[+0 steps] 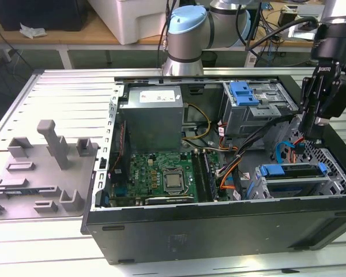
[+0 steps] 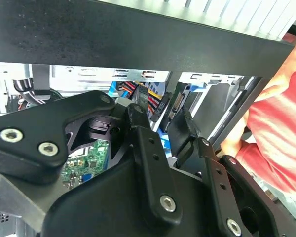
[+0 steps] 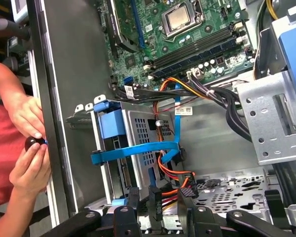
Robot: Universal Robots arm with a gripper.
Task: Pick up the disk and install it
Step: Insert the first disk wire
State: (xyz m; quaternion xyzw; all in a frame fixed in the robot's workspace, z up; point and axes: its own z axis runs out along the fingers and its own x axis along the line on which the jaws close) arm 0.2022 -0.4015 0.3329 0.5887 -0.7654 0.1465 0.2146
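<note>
Fingers (image 2: 145,148) apart, empty; disk (image 1: 291,171) below — inside case (image 1: 219,231)

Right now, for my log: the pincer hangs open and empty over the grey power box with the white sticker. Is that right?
Not quite. The pincer does hang open and empty, but over the orange and blue cables beside the drive cage, at the exterior view's right. The power box sits well apart from it. The exterior view shows this.
</note>
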